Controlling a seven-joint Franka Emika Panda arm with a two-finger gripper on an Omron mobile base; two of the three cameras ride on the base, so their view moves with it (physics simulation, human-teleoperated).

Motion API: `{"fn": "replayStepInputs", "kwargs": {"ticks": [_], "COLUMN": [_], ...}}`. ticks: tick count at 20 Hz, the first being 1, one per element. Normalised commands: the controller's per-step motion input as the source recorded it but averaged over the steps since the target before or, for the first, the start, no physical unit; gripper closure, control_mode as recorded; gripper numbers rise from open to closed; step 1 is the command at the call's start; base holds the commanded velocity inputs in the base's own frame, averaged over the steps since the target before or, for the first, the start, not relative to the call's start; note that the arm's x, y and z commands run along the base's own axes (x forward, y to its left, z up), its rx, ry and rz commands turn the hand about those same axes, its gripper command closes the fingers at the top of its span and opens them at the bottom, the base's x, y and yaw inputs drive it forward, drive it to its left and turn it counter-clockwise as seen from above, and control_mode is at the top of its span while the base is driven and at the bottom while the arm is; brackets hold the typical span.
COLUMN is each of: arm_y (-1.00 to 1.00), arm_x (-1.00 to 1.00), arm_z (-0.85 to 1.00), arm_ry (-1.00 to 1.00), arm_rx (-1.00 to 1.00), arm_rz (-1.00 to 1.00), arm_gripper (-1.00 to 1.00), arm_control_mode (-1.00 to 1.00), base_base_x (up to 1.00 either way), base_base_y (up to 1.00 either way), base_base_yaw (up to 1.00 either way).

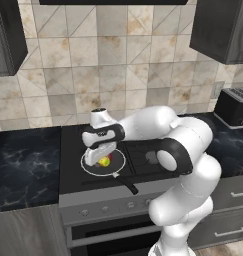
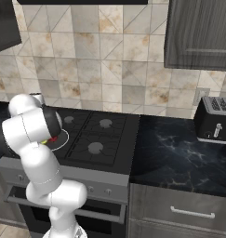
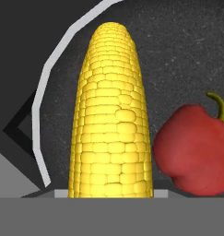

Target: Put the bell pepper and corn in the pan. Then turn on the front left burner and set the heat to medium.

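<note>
Corn [image 3: 112,115] fills the hand view, lying in the pan [image 3: 39,101] just beside the bell pepper [image 3: 194,150]; whether the jaws hold it I cannot tell; left base view: gripper [image 1: 104,156] low over the pan, burner knobs [image 1: 105,209] seemingly untouched; right base view: toaster [image 2: 214,120] well apart on the worktop [image 2: 179,148].

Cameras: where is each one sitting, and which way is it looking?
Left base view: behind the arm's left, facing the black stove; white arm shows.
Right base view: behind its right, facing stove and black toaster; white arm shows.
Hand view: on the hand, close over yellow corn cob and shiny red bell pepper.
Shared: round dark pan.
</note>
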Motion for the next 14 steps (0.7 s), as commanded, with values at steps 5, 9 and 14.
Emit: {"fn": "replayStepInputs", "kwargs": {"ticks": [5,9,14], "arm_y": [0.07,0.00,0.00], "arm_x": [0.01,0.00,0.00], "arm_z": [-0.08,-0.26,-0.01], "arm_ry": [-0.02,-0.03,0.00], "arm_rx": [0.00,0.00,0.00], "arm_rz": [0.00,0.00,0.00], "arm_gripper": [1.00,1.00,-1.00], "arm_control_mode": [-1.00,-1.00,-1.00], "base_base_x": [0.00,0.00,0.00], "base_base_y": [0.00,0.00,0.00], "base_base_yaw": [0.00,0.00,0.00]}}
